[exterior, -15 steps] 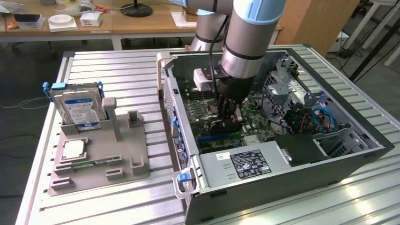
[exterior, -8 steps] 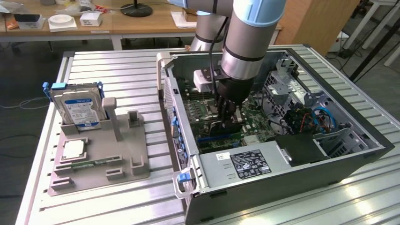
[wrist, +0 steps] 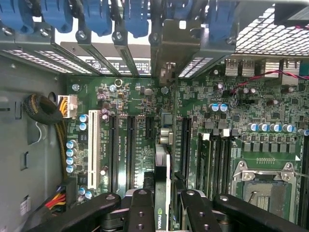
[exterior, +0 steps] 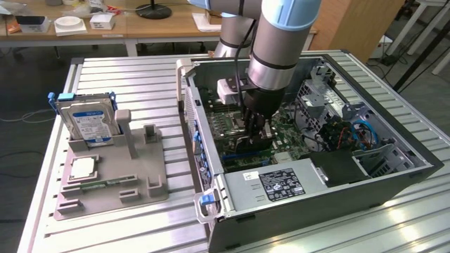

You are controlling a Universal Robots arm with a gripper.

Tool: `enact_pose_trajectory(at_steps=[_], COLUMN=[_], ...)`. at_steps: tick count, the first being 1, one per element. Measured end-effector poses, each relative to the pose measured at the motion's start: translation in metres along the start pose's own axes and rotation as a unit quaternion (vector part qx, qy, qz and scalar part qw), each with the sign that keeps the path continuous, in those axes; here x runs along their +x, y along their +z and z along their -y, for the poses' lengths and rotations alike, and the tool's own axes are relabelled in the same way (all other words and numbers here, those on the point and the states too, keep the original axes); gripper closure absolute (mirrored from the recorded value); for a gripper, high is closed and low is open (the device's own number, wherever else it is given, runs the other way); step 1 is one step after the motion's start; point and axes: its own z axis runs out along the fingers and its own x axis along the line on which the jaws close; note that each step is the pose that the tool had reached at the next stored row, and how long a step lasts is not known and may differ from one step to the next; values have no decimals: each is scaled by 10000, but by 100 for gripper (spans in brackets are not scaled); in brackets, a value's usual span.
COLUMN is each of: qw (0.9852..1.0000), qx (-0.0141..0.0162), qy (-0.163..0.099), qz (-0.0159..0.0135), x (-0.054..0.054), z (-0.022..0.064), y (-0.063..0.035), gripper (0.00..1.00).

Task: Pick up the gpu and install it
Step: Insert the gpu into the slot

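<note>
The gpu (wrist: 162,162) is seen edge-on in the wrist view, a thin dark card with a logo near my fingers and its silvery end bracket (wrist: 173,46) against the case's rear slot openings. My gripper (wrist: 163,195) is shut on it, one black finger (wrist: 140,205) on each side. The card stands upright over the long expansion slots of the green motherboard (wrist: 130,96); whether it sits in a slot I cannot tell. In the exterior view my gripper (exterior: 254,130) reaches down into the open computer case (exterior: 393,179) with the dark gpu (exterior: 254,143) below it.
Blue slot latches (wrist: 96,19) line the case's rear wall. A CPU socket (wrist: 263,181) and a cable bundle (wrist: 58,133) flank the slots. The power supply (exterior: 277,184) fills the near end. On the exterior view's left, a grey holder (exterior: 140,184) carries a hard drive (exterior: 88,124).
</note>
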Motion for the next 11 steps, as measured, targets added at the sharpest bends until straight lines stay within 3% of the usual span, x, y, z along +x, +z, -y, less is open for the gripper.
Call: enact_pose_trajectory(at_steps=[11], qw=[9998], qx=[2], qy=[175], qz=[2], x=[-8], z=[-1], y=[5], gripper=[74])
